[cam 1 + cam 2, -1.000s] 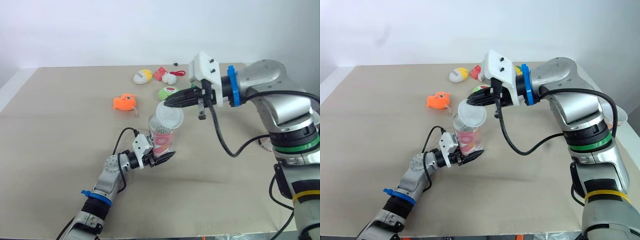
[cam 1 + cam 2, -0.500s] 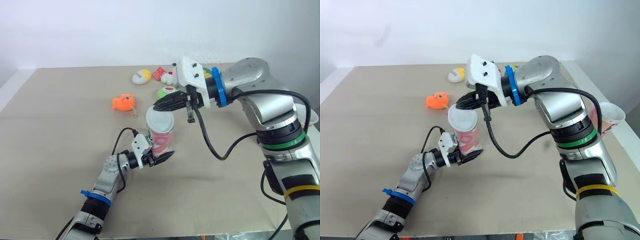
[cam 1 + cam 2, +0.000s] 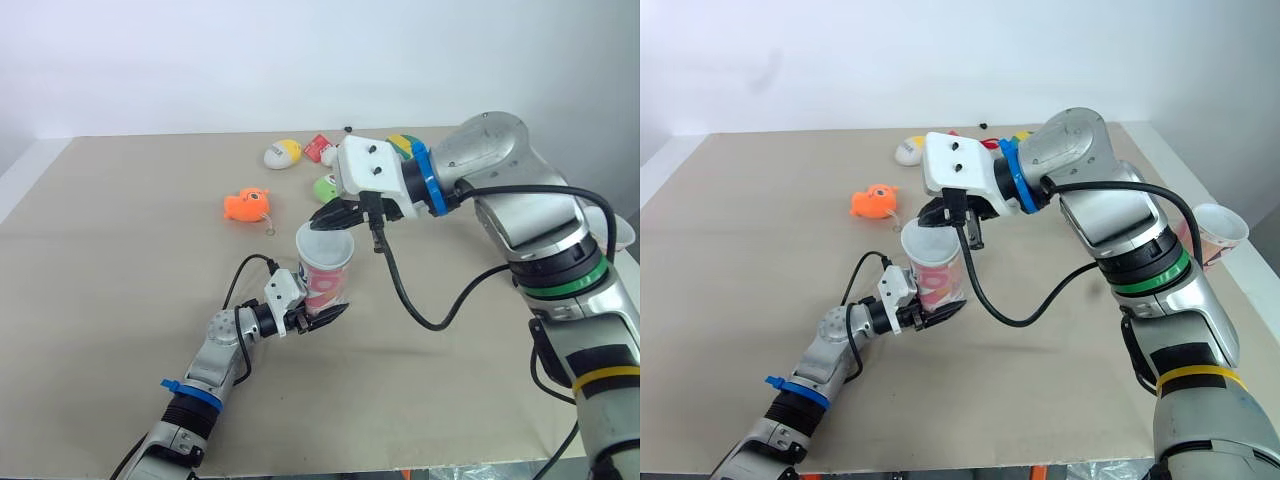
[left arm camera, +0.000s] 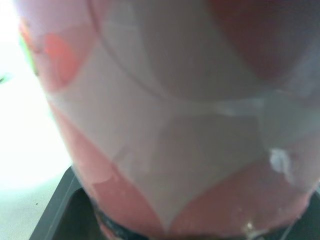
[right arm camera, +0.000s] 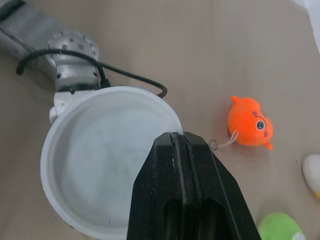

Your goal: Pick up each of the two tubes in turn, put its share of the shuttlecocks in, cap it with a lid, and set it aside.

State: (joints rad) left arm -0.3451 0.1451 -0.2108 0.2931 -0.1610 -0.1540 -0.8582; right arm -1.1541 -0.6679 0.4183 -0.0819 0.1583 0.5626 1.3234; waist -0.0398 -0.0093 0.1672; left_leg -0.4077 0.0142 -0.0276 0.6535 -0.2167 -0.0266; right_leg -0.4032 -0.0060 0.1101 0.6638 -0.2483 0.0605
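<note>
Midway across the table (image 3: 110,260), nearer its front edge, the left gripper (image 3: 322,315) clamps the pink tube (image 3: 324,282) at its base. The right gripper (image 3: 333,215), pinched tight on the white lid (image 5: 100,165), holds it at the tube's mouth, so I'd say capping is underway. A second tube (image 3: 1220,228) waits at the right edge.
</note>
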